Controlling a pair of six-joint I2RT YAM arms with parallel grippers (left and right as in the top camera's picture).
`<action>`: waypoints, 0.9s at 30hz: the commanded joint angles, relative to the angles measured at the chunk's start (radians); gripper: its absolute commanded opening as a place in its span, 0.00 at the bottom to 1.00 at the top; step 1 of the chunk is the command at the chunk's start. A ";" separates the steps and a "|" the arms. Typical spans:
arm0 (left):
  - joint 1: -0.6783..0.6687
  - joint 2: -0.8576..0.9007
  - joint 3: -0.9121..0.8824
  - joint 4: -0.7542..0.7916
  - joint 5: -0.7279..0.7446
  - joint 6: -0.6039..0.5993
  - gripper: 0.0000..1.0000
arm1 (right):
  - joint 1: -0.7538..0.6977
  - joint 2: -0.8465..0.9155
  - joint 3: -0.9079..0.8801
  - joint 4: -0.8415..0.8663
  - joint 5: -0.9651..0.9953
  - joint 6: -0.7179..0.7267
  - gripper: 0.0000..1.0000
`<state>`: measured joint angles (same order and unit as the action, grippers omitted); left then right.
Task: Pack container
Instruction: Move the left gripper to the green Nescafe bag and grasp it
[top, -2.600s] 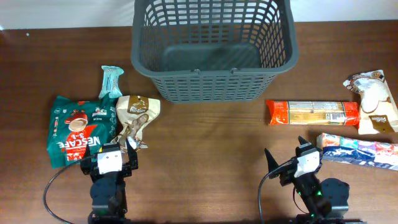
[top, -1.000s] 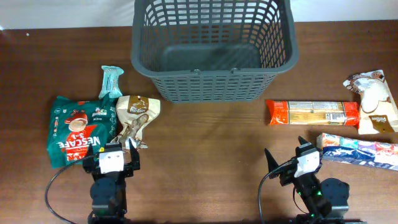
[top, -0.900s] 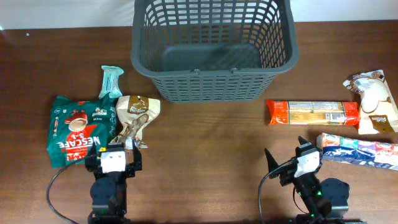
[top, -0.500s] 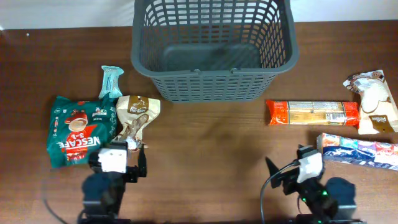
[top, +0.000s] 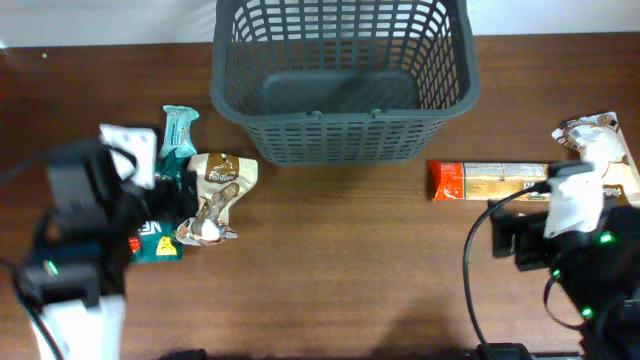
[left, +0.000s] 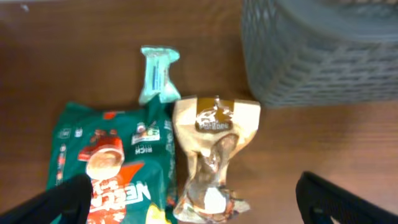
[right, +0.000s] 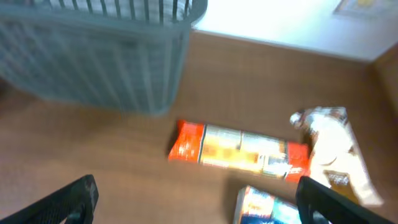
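- Nearest, well short of the container (top: 340, 115) and to its left: left gripper (left: 194, 202), fingers spread wide, gripping nothing.
- Equally near, short and right of the container: right gripper (right: 196, 199), also spread wide and gripping nothing.
- Front-left of the container, below the left gripper: green bag (left: 106, 168) with large white lettering on red, cut off by the frame edge and not readable in full. Against its right edge, beige pouch (left: 214, 155) with a brown label, print too blurred to read.
- Closer to the container's front-left corner: mint wrapper (left: 158, 74), flat on the table (top: 330, 270).
- Front-right of the container: blue packet (right: 264, 205), then orange packet (right: 239, 149) with a pale label, text blurred. White and brown pouch (right: 333, 146) just past its right end.
- Farthest: the container itself, a dark grey lattice basket, upright at the table's far edge.
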<state>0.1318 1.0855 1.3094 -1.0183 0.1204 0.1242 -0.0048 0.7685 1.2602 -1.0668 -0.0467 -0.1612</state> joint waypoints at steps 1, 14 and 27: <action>0.102 0.143 0.191 -0.088 0.241 0.038 0.99 | 0.005 0.040 0.092 -0.031 -0.041 -0.006 0.99; 0.278 0.262 0.312 -0.278 -0.063 0.079 0.99 | 0.005 0.086 0.104 -0.042 -0.016 0.148 0.99; 0.535 0.596 0.312 -0.264 -0.050 0.163 0.89 | 0.005 0.190 0.104 -0.052 -0.016 0.167 0.99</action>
<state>0.6281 1.6199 1.6112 -1.2930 0.0444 0.2283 -0.0048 0.9401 1.3502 -1.1118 -0.0753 -0.0067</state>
